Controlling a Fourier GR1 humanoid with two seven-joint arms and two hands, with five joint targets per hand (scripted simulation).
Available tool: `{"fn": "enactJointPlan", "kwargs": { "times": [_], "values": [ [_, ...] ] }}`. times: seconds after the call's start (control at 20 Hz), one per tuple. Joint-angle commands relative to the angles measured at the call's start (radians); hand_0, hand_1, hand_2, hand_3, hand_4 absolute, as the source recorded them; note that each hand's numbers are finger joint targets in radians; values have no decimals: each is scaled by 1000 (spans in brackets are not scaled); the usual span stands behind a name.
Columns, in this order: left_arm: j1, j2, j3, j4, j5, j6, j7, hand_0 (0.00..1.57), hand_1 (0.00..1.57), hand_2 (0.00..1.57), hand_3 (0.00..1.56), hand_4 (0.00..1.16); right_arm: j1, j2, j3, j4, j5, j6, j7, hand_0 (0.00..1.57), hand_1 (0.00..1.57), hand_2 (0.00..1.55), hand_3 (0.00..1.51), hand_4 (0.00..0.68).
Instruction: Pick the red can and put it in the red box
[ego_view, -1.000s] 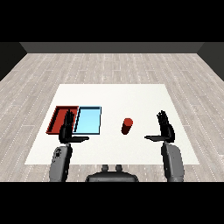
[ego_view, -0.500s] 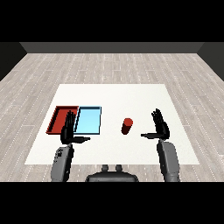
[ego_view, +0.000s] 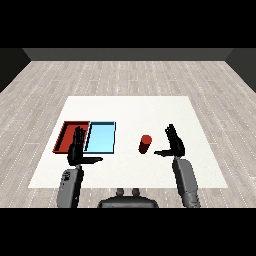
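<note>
The red can (ego_view: 145, 144), judged light, stiff and smooth, is best taken around its middle by the right robot hand (ego_view: 175, 143), held released beside it.

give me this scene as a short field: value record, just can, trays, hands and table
red can: upright on the table, right of both trays, touched by neither hand
red tray: leftmost, beside the light blue tray
light blue tray: between red tray and can
right hand: open, fingers straight, just right of the can
left hand: open, at the trays' near edge
table: white
</note>
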Motion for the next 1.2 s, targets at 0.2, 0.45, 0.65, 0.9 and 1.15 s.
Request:
{"fn": "enactJointPlan", "kwargs": {
  "times": [0.2, 0.45, 0.65, 0.9, 1.15],
  "values": [
    [-25, -4, 4, -2, 3, 19, 14, 0, 0, 0, 0, 0, -64, 49, 31, 134, 9, -18, -55, 0, 0, 0, 0, 0],
    [55, -30, -51, -37, -21, 30, -13, 0, 0, 0, 0, 0, -50, 59, 41, 149, -15, 9, -63, 0, 0, 0, 0, 0],
    [-40, 0, -1, -2, 7, 23, 46, 0, 0, 0, 0, 0, -94, 93, 75, 219, -4, -38, -91, 0, 0, 0, 0, 0],
    [-12, 3, 15, 65, 14, -2, -48, 0, 0, 0, 0, 0, -123, 70, 41, 355, 3, -12, -153, 0, 0, 0, 0, 0],
    [4, 10, 11, 8, 6, 7, -25, 0, 0, 0, 0, 0, -205, 82, 40, 483, -10, -4, -199, 0, 0, 0, 0, 0]
  ]
}}
